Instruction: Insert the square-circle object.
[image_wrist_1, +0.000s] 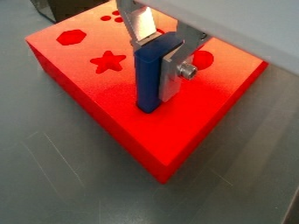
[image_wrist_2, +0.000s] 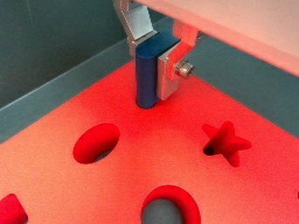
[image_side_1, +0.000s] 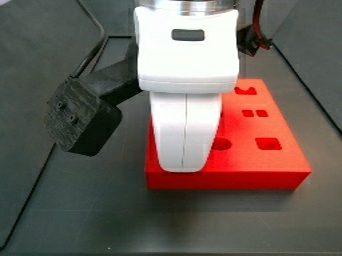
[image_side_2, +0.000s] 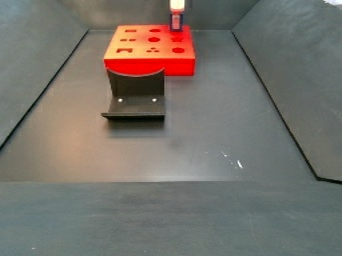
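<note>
My gripper (image_wrist_1: 158, 59) is shut on the square-circle object (image_wrist_1: 149, 83), a slim blue peg held upright between the flat silver fingers (image_wrist_1: 142, 26). The peg's lower end meets the top of the red block (image_wrist_1: 176, 131) near one corner, beside a round hole (image_wrist_1: 204, 59). I cannot tell whether the end is inside a hole. In both wrist views the peg (image_wrist_2: 145, 79) stands straight under the gripper (image_wrist_2: 156, 59). In a side view the gripper (image_side_2: 177, 14) is over the far right corner of the red block (image_side_2: 134, 66). In a side view the white arm (image_side_1: 185, 90) hides the peg.
The red block's top has a star hole (image_wrist_2: 225, 143), oval holes (image_wrist_2: 96, 143) and a hexagon hole (image_wrist_1: 73, 38). The dark fixture (image_side_2: 134, 100) stands on the floor just in front of the block. Sloped dark walls (image_side_2: 40, 90) bound the floor.
</note>
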